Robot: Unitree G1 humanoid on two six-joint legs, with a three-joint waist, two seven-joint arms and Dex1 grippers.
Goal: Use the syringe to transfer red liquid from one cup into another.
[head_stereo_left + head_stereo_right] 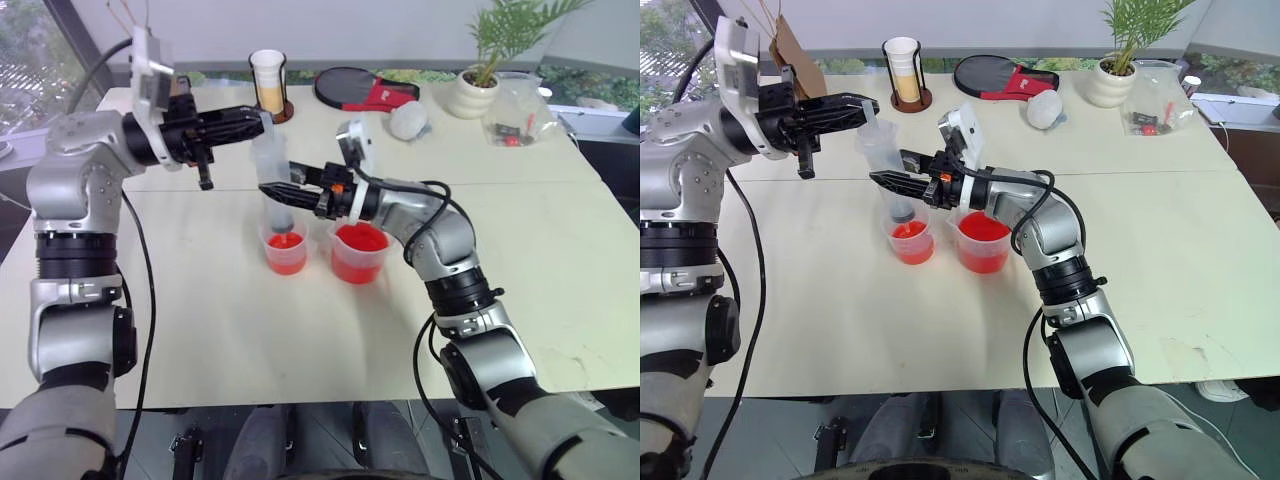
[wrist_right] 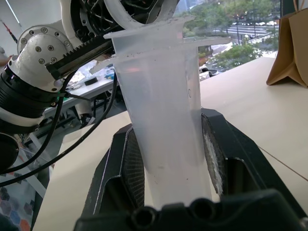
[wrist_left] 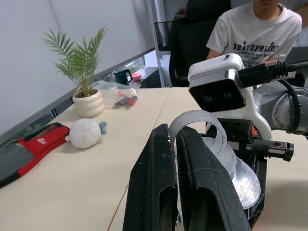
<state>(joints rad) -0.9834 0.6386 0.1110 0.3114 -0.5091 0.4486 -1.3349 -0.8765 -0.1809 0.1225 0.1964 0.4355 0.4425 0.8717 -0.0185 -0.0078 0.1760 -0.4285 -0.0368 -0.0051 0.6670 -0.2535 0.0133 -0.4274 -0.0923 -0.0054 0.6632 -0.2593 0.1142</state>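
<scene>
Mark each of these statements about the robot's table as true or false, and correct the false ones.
1. The syringe stands upright over the smaller cup. True.
2. The right gripper is clamped on the syringe's barrel. True.
3. The beaker is empty. False: it holds red liquid, and the smaller cup holds some too.
4. The potted plant stands between the two cups. False: it stands at the far side of the table, well beyond them.
5. The left gripper is at the top of the syringe, by the plunger. True.
6. The cream-coloured cup lies tipped over. False: it stands upright in its dark holder.
</scene>
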